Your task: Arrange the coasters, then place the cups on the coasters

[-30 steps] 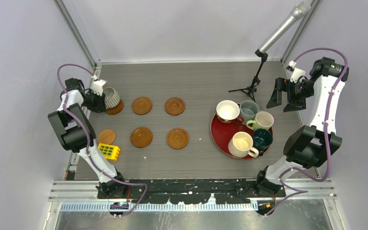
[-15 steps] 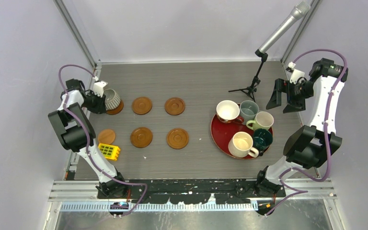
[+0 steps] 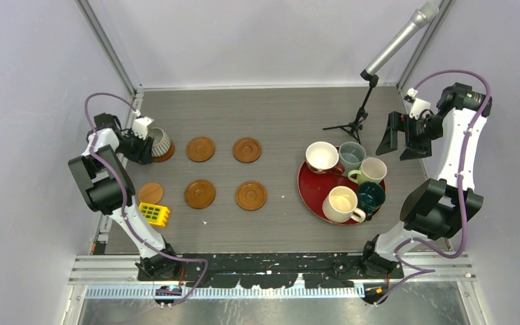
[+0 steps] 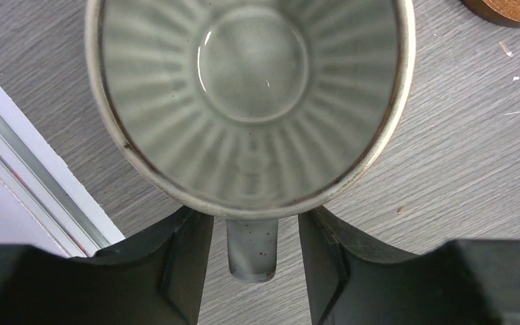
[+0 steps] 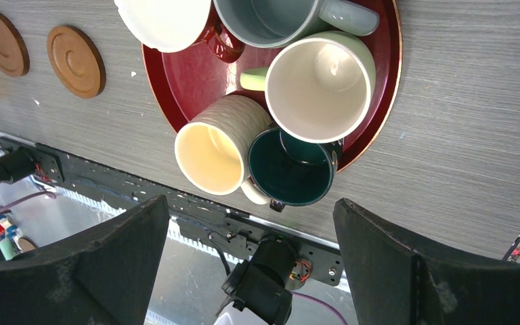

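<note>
One cup set down: the ribbed mug (image 3: 160, 141) stands on the coaster (image 3: 166, 156) near the far-left corner of the counter. The disc shows only along the mug's near-right side.
Left gripper (image 4: 254, 218): partly open, with one finger on each side of the mug's handle and a clear gap to both. It clamps nothing.
Step in hand: releasing the mug, by my reading.
Doing it well: spread the jaws a little wider, then draw straight back along the handle's line before lifting. A sideways swing could catch the handle and drag the mug off its disc.
Centring: cannot be told from these views, so it is worth checking once the arm is out of the way.
Right gripper (image 3: 397, 143): spread fully and empty, held high by the counter's right edge, just beyond the red tray (image 3: 315, 186).
Five cups (image 3: 340, 202) left: all on the tray, packed close together.
Five coasters (image 3: 200, 149) bare: two in the far row, three in the near row.
</note>
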